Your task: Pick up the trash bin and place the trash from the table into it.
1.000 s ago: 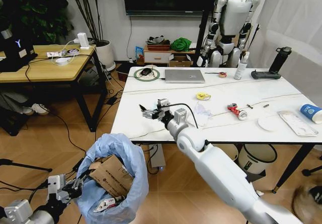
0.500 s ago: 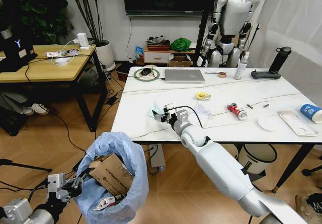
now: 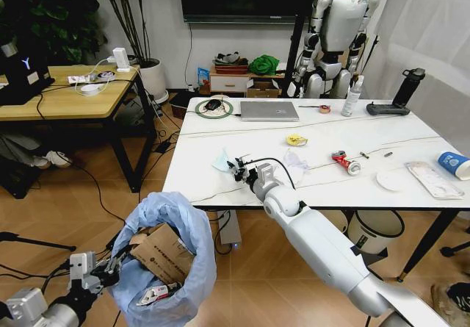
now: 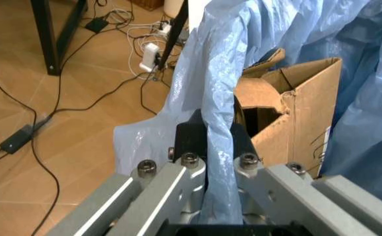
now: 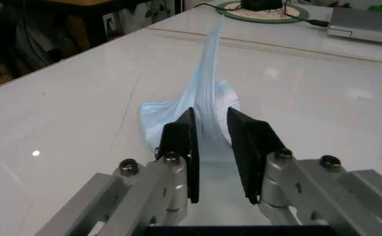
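blue paper cup [image 3: 457, 164] cut by edge

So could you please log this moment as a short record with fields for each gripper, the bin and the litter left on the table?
left gripper: low beside the robot, shut on the trash bin's light-blue liner edge
right gripper: over the table, closing on the pale blue mask, part of which lies on the tabletop
bin contents: brown cardboard box
litter on table: red-white can, yellow roll, blue paper cup
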